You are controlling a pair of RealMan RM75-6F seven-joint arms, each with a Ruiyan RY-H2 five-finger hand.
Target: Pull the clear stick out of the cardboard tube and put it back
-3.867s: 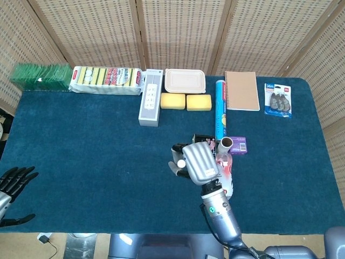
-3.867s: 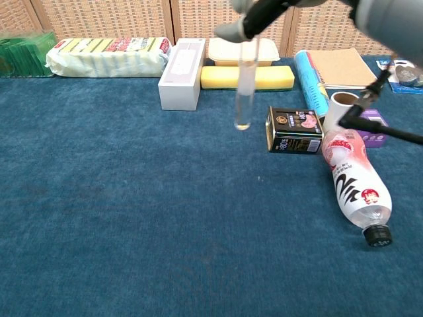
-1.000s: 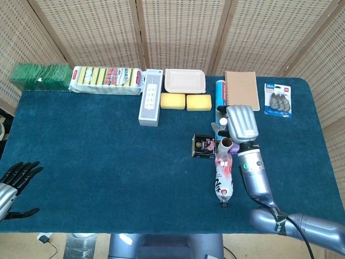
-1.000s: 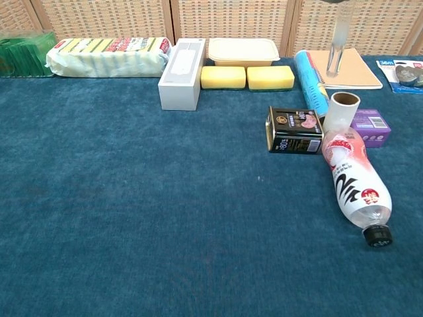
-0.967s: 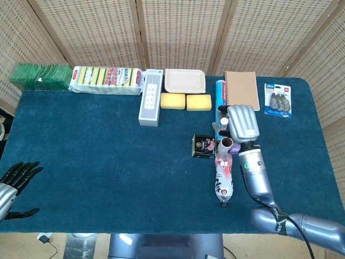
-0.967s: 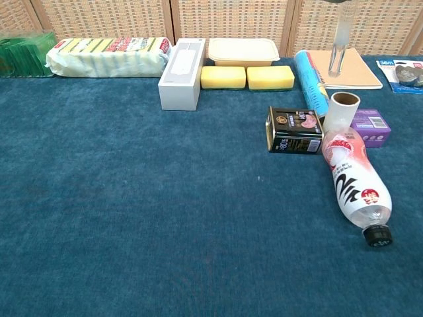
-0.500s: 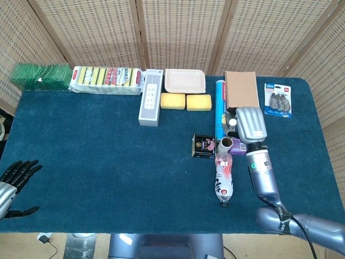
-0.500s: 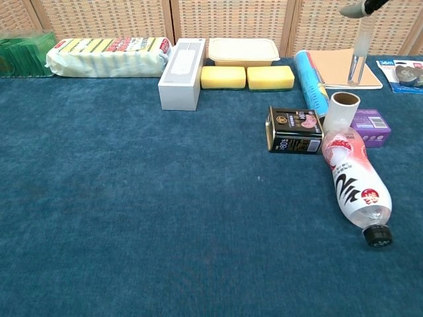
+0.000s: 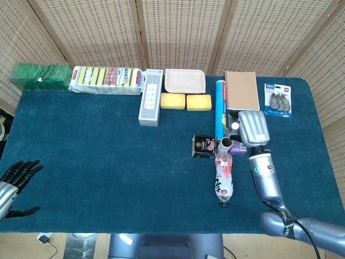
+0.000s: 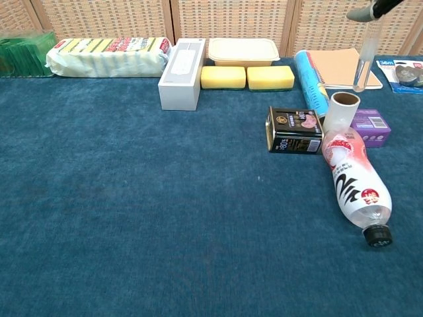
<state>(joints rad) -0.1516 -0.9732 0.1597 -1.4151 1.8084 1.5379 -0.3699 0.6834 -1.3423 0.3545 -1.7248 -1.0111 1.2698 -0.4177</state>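
Observation:
The cardboard tube (image 10: 343, 112) stands upright on the blue cloth, its open top (image 9: 226, 143) showing in the head view. My right hand (image 9: 252, 128) hovers just right of the tube and holds the clear stick (image 10: 365, 58) upright, its lower end above and slightly right of the tube's mouth. Only the fingertips (image 10: 370, 10) show at the top edge of the chest view. My left hand (image 9: 16, 176) hangs with fingers apart, holding nothing, at the table's near left corner.
A pink-labelled bottle (image 10: 354, 180) lies against the tube's near side. A black tin (image 10: 294, 131) and a purple box (image 10: 371, 127) flank it. A blue roll (image 10: 309, 81), notebook (image 9: 241, 90), sponges (image 10: 246, 77), lidded tray (image 9: 185, 80) and power strip (image 9: 150, 96) line the back.
My right hand has carried the clear stick from the middle of the table rightwards over the tube, then slightly past it to the right and lower. The left hand has barely moved.

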